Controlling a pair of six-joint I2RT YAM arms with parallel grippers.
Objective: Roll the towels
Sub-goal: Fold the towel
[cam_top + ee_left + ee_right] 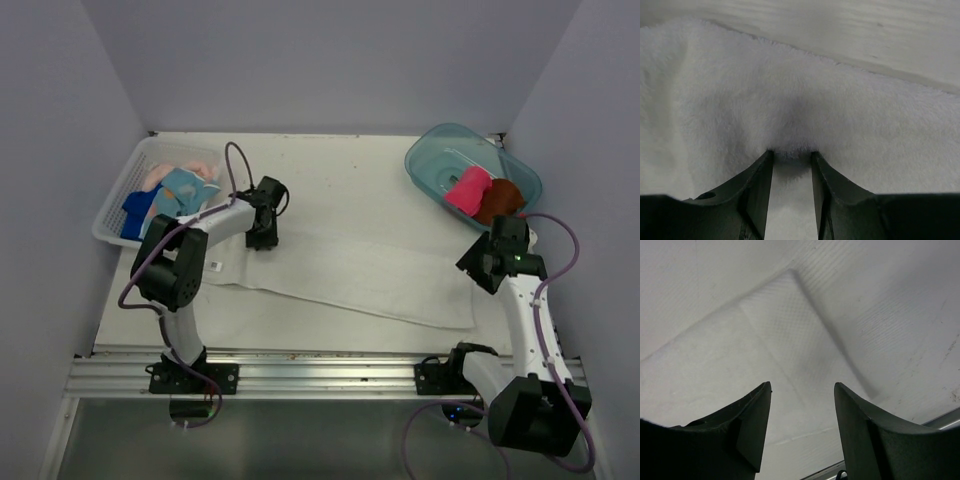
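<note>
**Towels.** A white towel (350,280) is laid flat across the middle of the table (340,170), running as a long strip from 9 o'clock towards 4 o'clock in the top view. Three more towels are heaped in the basket (110,215) at 10 o'clock: a peach towel (160,175), a printed light blue towel (185,190) and a royal blue towel (138,212). A pink towel (466,190) and a brown towel (500,200) are lodged side by side, touching, in the tub (430,150) at 2 o'clock, at its near end.

**Left gripper** (262,240). It is set down on the white towel's far edge, near the strip's 9 o'clock end and just beside the basket. In the wrist view a raised fold of the white towel (790,100) is seen pinched between the fingertips; the fingers (757,190) are drawn in on it, and the pile is puckered and shadowed at the nip.

**Right gripper** (480,262). It is held over the strip's 3 o'clock end, near the tub but apart from it. In the wrist view the fingers (747,425) are spread apart with nothing between them; the white towel (740,355) lies flat beneath, untouched.

**Rolling.** No roll is seen in the white towel.
</note>
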